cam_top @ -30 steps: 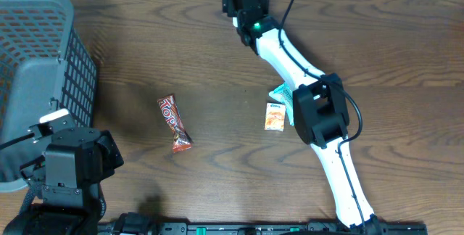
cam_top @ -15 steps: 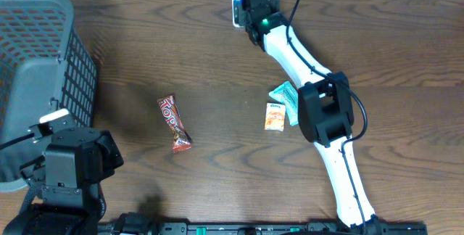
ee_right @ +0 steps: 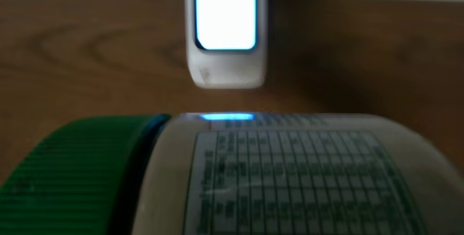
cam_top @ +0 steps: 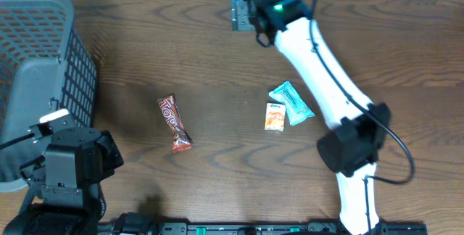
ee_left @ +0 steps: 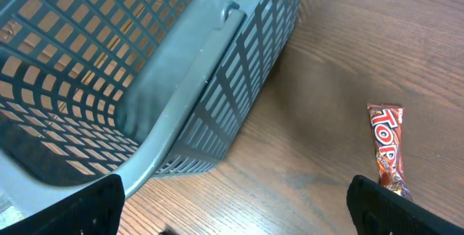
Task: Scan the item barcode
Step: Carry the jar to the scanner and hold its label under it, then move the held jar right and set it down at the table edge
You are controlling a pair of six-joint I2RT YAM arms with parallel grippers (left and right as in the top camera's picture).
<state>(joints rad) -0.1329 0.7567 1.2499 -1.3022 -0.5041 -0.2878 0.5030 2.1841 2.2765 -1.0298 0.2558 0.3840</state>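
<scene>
Has swung the white right arm [cam_top: 319,57] out to the lower right since a second ago, baring the teal foil packet [cam_top: 292,103] beside the small orange sachet [cam_top: 274,116] at mid-frame. Shows the grey plastic mesh basket [cam_top: 40,68] at upper left, handle folded down, with the left gripper [ee_left: 232,213] near it spread wide and empty. Grips, at top centre with the right gripper [cam_top: 246,11] set wide, the green-capped white-labelled bottle [ee_right: 290,177], sideways just before the lit white scanner [ee_right: 225,32].

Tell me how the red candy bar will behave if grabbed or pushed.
The candy bar looks slim and flat, so it is probably light and unlikely to roll. Its glossy wrapper may be slippery, and the crimped ends would likely flex. Pushed, it should slide on the wooden table.
</scene>
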